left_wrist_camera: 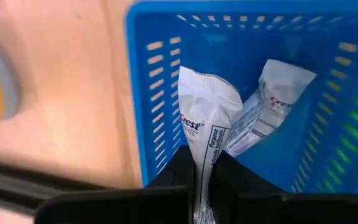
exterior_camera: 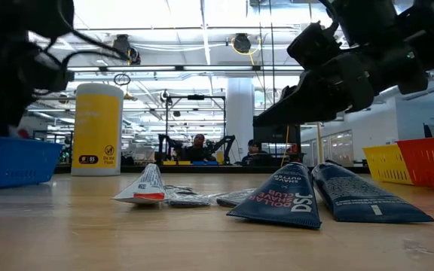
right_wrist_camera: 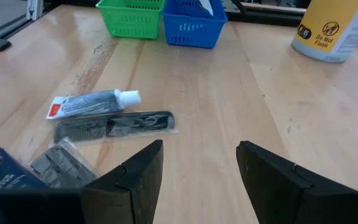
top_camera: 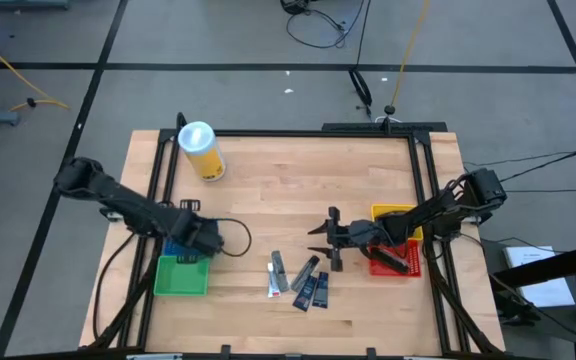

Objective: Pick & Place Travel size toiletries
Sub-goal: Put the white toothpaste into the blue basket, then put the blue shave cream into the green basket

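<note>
Toiletries lay in two places when we looked. On the left, the left end effector (left_wrist_camera: 204,180) hung over the blue bin (left_wrist_camera: 160,93), its fingers clamped on a white tube (left_wrist_camera: 207,124) that stood down inside the bin; a second white tube (left_wrist_camera: 272,99) rested against the bin wall just beside it. From above we saw the green bin (top_camera: 181,278) touching the blue one on its near side, and the yellow cylinder (top_camera: 201,150) standing well apart toward the far edge of the counter (top_camera: 268,200).

Near the middle of the counter we saw the loose pile: a small tube (right_wrist_camera: 92,102) with a white cap, a dark comb in a clear wrapper (right_wrist_camera: 114,124) just beside it, a grey sachet (right_wrist_camera: 61,163) and, at the low camera, two dark blue packets (exterior_camera: 281,199) lying side by side.

To the right of the pile, the right end effector (right_wrist_camera: 199,180) hovered above bare wood with its fingers spread wide and nothing between them. Farther right we saw the yellow bin (top_camera: 393,215) and the red bin (top_camera: 398,262) touching each other at the counter's edge. We could not tell what lay in the red bin.
</note>
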`<move>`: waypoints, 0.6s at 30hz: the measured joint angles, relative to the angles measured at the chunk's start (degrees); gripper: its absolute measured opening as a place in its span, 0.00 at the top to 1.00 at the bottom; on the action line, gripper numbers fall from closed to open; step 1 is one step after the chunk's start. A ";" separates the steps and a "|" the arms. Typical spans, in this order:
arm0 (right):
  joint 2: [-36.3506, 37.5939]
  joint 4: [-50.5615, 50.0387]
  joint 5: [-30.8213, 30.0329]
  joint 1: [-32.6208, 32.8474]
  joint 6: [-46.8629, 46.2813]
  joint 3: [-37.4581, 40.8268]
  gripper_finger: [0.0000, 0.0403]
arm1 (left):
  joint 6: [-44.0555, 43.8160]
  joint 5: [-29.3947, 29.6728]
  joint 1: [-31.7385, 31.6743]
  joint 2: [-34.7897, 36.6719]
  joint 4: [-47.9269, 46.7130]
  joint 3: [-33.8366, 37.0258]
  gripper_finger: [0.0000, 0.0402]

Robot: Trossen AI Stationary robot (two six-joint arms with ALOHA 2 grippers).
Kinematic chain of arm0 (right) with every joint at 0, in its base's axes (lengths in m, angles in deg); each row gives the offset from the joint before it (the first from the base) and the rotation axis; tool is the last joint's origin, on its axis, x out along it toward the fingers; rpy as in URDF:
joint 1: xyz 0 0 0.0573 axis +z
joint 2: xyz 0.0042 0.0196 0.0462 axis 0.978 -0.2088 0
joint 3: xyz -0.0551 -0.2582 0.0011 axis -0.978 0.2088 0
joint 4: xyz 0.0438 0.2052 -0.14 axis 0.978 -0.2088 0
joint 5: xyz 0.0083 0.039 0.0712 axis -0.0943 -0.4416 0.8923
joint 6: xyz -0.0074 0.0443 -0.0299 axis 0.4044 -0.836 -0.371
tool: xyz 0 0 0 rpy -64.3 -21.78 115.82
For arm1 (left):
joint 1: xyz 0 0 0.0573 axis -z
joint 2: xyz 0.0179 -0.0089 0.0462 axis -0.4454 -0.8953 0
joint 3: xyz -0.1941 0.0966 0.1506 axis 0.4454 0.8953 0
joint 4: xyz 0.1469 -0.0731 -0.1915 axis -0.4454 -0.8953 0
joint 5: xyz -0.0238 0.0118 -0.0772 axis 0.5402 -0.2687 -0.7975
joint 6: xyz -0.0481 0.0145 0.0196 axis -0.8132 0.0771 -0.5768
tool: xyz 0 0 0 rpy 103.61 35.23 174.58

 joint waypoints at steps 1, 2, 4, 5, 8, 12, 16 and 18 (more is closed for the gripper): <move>0.00 -0.04 0.00 0.04 -0.20 0.00 0.51 | 1.65 -0.42 -0.96 0.00 0.80 0.79 0.96; 0.00 0.00 -0.02 0.20 -0.50 0.00 0.51 | 2.79 -0.44 -1.76 0.00 1.15 1.30 0.94; 0.00 0.09 -0.05 0.40 -0.92 0.00 0.51 | 3.97 -0.47 -3.11 -0.01 1.37 1.48 0.91; 0.00 0.06 -0.06 0.44 -1.25 0.00 0.51 | 4.23 -0.48 -3.81 0.00 1.44 1.39 0.89; 0.00 0.07 0.00 0.44 -2.98 0.00 0.51 | 4.37 -0.65 -5.25 0.00 1.78 1.28 0.79; 0.00 0.07 0.04 0.64 -3.91 0.00 0.51 | 4.58 -1.04 -6.78 0.00 2.61 1.28 0.64; 0.00 0.14 0.24 1.47 -3.30 0.00 0.51 | -1.06 -0.33 -8.36 0.00 2.85 1.05 0.54; 0.00 0.69 2.71 1.64 -3.84 0.02 0.51 | -6.11 1.83 -8.39 0.00 3.95 0.41 0.51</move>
